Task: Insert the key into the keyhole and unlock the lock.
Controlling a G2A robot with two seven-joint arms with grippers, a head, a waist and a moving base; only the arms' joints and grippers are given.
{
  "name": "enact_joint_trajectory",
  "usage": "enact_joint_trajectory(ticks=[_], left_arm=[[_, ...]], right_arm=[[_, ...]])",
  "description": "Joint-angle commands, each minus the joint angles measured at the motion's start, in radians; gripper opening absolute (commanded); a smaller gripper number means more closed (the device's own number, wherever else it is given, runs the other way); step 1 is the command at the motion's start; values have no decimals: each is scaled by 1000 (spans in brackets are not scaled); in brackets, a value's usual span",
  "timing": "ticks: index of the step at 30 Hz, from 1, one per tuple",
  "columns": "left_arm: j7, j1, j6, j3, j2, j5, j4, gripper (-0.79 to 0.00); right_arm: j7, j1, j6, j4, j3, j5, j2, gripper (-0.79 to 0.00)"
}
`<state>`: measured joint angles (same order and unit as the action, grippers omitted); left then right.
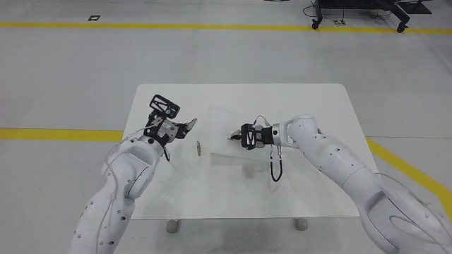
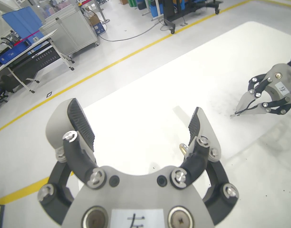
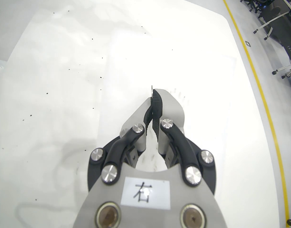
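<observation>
We have the key (image 3: 152,90) in the right gripper (image 3: 153,98), its jaws clamped on it, over the middle of the table (image 1: 311,183). The lock (image 1: 199,147) lies loose nearer the left edge, with the left gripper (image 2: 136,110) just beside it, jaws apart. We judge insertion not yet begun. Next we must steady the lock and line the key up with the keyhole.
</observation>
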<state>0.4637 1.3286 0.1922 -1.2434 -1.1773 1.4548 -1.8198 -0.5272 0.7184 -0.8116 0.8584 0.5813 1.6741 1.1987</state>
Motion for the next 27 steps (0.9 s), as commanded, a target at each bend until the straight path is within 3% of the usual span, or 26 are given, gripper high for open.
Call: enact_joint_trajectory(ticks=[1, 7, 13, 19, 27], left_arm=[[50, -73, -2, 77, -11, 49, 51, 0], [132, -239, -30, 264, -50, 204, 186, 0], [161, -353, -56, 383, -95, 226, 331, 0], [155, -402, -100, 463, -132, 261, 445, 0], [140, -448, -153, 512, -169, 311, 582, 0]], right_arm=[[-31, 6, 19, -1, 7, 16, -7, -785], [-92, 16, 42, -7, 28, 43, -22, -785], [-158, 22, 40, -16, 40, 68, -34, -785], [-195, 23, 32, -27, 47, 81, -41, -785], [-197, 19, 30, -57, 54, 66, -37, -785]])
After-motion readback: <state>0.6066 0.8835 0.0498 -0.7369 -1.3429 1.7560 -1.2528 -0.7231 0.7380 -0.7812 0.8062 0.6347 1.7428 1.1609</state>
